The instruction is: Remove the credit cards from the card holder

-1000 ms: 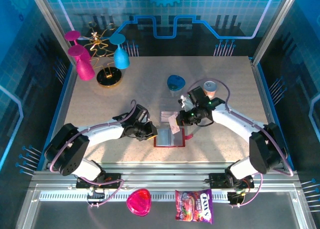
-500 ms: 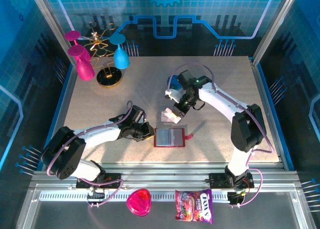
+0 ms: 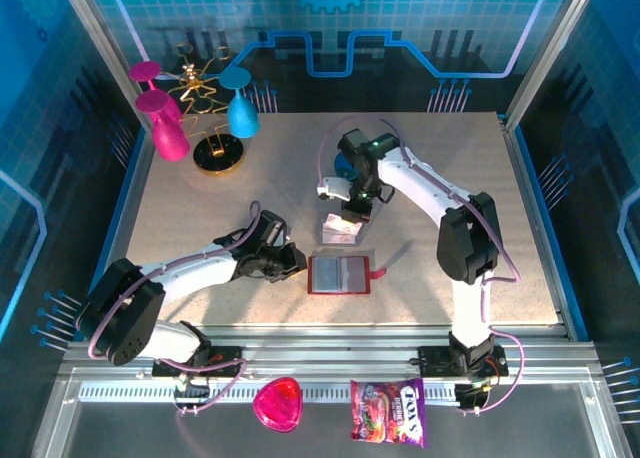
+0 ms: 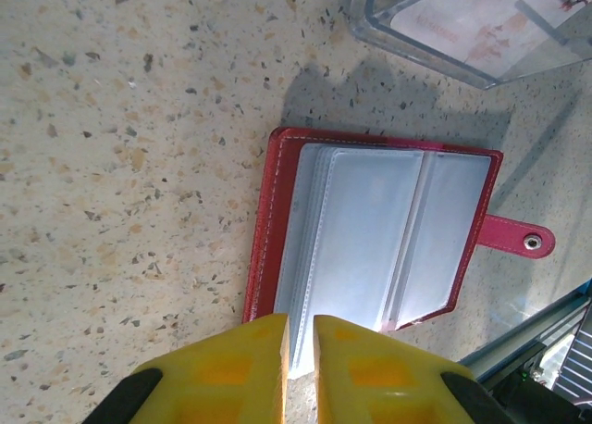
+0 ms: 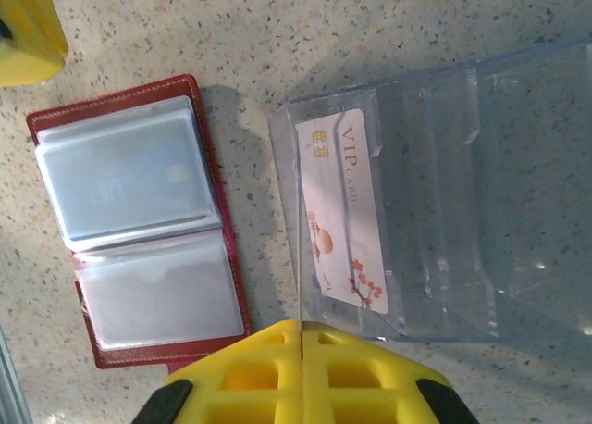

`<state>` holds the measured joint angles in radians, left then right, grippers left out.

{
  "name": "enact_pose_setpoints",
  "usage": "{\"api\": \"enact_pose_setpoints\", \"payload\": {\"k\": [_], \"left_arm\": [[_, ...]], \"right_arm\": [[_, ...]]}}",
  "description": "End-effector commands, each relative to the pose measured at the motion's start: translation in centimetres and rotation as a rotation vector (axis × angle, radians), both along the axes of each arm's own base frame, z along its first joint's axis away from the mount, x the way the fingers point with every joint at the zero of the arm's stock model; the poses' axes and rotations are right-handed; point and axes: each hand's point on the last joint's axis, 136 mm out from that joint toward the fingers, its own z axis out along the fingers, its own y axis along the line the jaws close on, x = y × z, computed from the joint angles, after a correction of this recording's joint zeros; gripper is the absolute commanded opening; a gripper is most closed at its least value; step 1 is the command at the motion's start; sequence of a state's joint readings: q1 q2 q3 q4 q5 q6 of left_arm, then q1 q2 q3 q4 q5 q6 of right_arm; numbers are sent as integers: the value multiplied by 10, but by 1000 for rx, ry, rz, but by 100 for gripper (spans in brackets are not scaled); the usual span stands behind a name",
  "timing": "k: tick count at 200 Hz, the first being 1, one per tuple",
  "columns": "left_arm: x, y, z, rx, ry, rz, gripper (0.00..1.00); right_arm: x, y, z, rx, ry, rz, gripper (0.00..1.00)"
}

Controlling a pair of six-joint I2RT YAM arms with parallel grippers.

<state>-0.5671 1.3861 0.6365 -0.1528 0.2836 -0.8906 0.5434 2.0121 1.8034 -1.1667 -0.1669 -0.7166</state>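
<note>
The right hand [image 5: 302, 334] is hanging above the clear tray [image 5: 481, 211] with its yellow fingers pressed fully together and a thin card between them. A second ago it was hanging just behind the card holder [image 3: 340, 275] with a pale card beside its tips; since then the arm has been swinging away toward the far side of the counter [image 3: 200, 208]. The pale pink-white card [image 5: 340, 225], printed with "VIP", is now lying flat inside the tray, so one card is looking delivered.

The card holder is lying open near the front middle of the counter, just in front of the tray, pale pockets facing up and strap tab pointing right. The left hand [image 4: 298, 320] is staying at the holder's left edge, fingers nearly closed and holding nothing.

A grey-blue card [image 5: 125, 179] is still showing through one pocket, so the task is looking only partly finished; the other pocket's contents are being hard to read.
</note>
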Motion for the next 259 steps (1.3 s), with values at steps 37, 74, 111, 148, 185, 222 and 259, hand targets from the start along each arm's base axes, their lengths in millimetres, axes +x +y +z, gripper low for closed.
{"api": "enact_pose_setpoints", "payload": {"k": [37, 74, 111, 148, 185, 222, 259], "left_arm": [[-5, 11, 0, 15, 4, 31, 15], [-5, 14, 1, 19, 4, 39, 15], [-6, 16, 3, 23, 2, 44, 15], [-8, 19, 3, 26, 2, 50, 15], [-9, 21, 3, 26, 3, 57, 15], [-10, 22, 1, 29, 6, 57, 15], [-10, 22, 2, 29, 4, 58, 15]], "right_arm": [[2, 2, -1, -61, 15, 114, 0], [9, 9, -4, -66, 26, 134, 0], [11, 15, -10, -69, 53, 154, 0], [9, 17, -18, -75, 91, 164, 0], [5, 16, -29, -94, 123, 166, 0], [2, 16, -37, -98, 150, 167, 0], [-1, 17, -44, -103, 173, 170, 8]]}}
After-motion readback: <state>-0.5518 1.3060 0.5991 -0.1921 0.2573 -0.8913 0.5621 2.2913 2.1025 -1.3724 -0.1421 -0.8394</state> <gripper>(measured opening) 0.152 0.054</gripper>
